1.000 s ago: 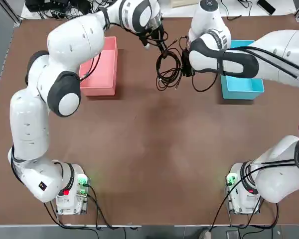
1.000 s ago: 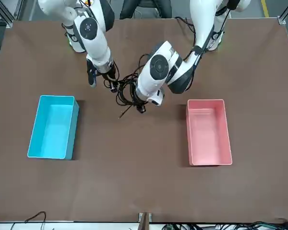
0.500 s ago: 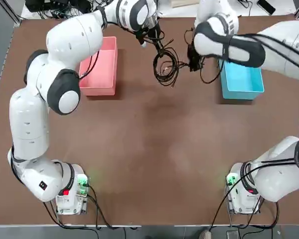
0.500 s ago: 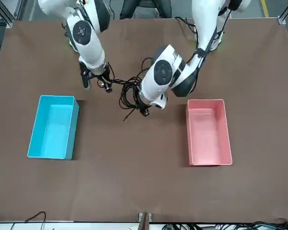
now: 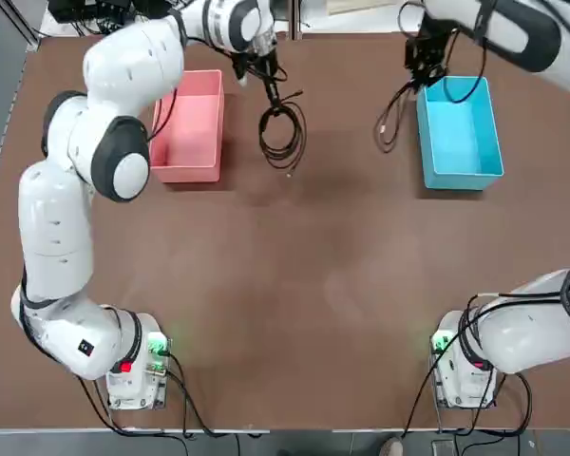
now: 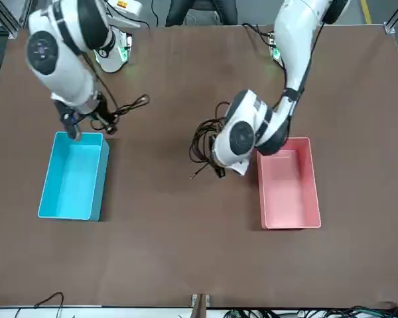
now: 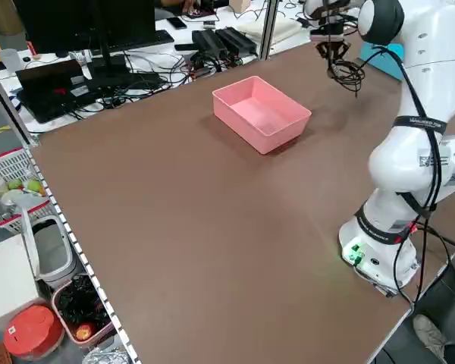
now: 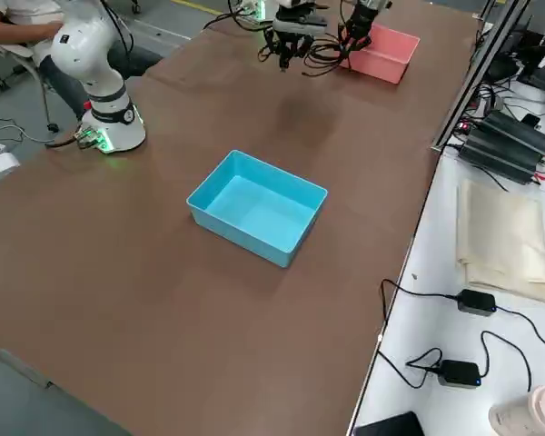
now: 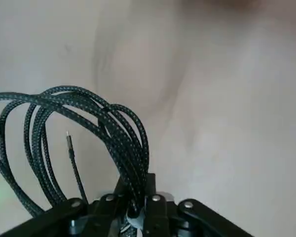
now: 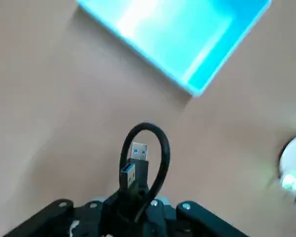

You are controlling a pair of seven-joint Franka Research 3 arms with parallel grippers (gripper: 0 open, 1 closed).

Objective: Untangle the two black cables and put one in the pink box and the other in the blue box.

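Note:
The two black cables hang apart, each from its own gripper. My left gripper is shut on a coiled cable just right of the pink box; the left wrist view shows its braided loops pinched between the fingers. My right gripper is shut on the other cable, which dangles beside the blue box's far left corner. The right wrist view shows that cable's USB plug looped over the fingers, with the blue box beyond.
Both boxes hold nothing I can see. Brown tabletop stretches between the boxes and the arm bases. A bench with monitors and wiring runs along the table's far edge, and adapters and cords lie on a white side surface.
The grippers have pulled apart, left toward the pink box and right toward the blue box. The tangled bundle has come apart into two separate cables.

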